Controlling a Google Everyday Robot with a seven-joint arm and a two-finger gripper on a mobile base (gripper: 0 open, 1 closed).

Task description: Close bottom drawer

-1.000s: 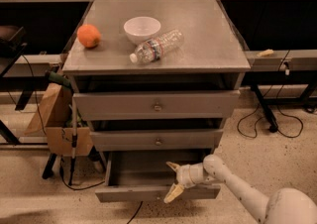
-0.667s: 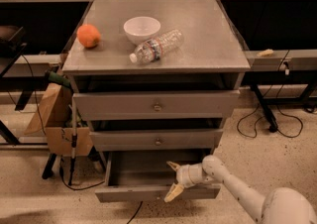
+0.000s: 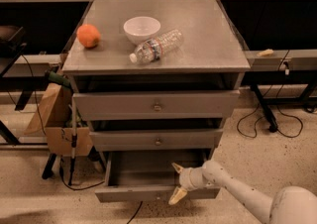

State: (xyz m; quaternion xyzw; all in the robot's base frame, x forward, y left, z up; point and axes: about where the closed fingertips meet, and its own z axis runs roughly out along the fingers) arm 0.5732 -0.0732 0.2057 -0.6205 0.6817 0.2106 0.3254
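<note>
The bottom drawer [image 3: 143,194] of the grey metal cabinet is pulled out, and its dark inside shows from above. Its slim front panel faces me at the bottom of the view. My gripper [image 3: 176,183] is at the right part of the drawer's front edge, with one pale finger [image 3: 177,168] over the drawer's inside and the other [image 3: 176,196] down in front of the panel. The fingers are spread apart around the panel's top edge. My white arm [image 3: 237,193] reaches in from the lower right. The drawer's knob is not clear to see.
The middle drawer [image 3: 157,140] and top drawer [image 3: 156,105] are pushed in. On the cabinet top lie an orange [image 3: 88,35], a white bowl [image 3: 141,29] and a plastic bottle [image 3: 155,46]. A cardboard box [image 3: 62,129] and cables stand at the left; cables lie on the floor at the right.
The gripper and the drawer stand much as before; the gripper has moved slightly right and down.
</note>
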